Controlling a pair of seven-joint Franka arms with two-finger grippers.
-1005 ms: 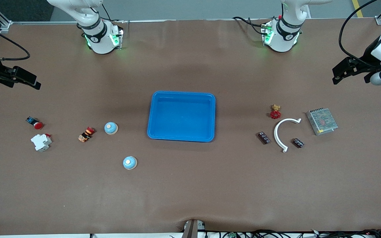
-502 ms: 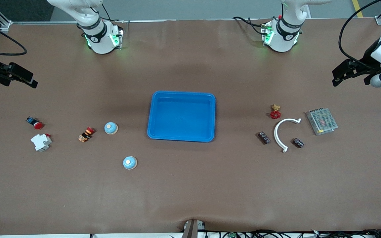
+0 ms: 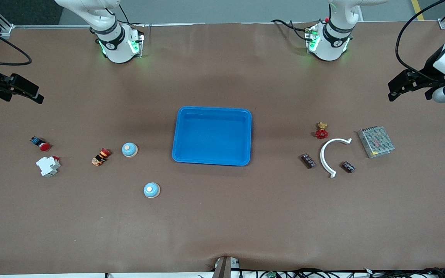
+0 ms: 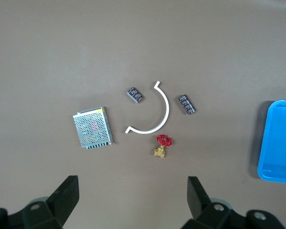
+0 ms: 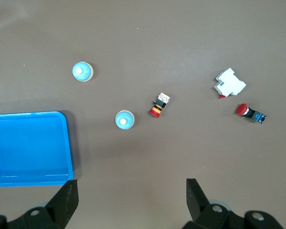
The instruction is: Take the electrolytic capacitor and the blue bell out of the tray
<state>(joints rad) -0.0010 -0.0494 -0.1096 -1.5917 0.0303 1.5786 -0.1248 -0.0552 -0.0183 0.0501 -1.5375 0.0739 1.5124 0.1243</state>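
Note:
Two pale blue bells lie toward the right arm's end of the table, one beside the blue tray, the other nearer the front camera. Two small dark capacitors lie toward the left arm's end, either side of a white arc; the left wrist view shows them too. My left gripper hangs open high over bare table at its end. My right gripper hangs open, high over its own end. Neither holds anything.
A red-handled valve and a metal mesh box lie by the capacitors. A white breaker, a red push button and an orange-black part lie by the bells. The tray holds nothing.
My right gripper has barely shifted. My left gripper has barely shifted. Nothing on the table has moved.

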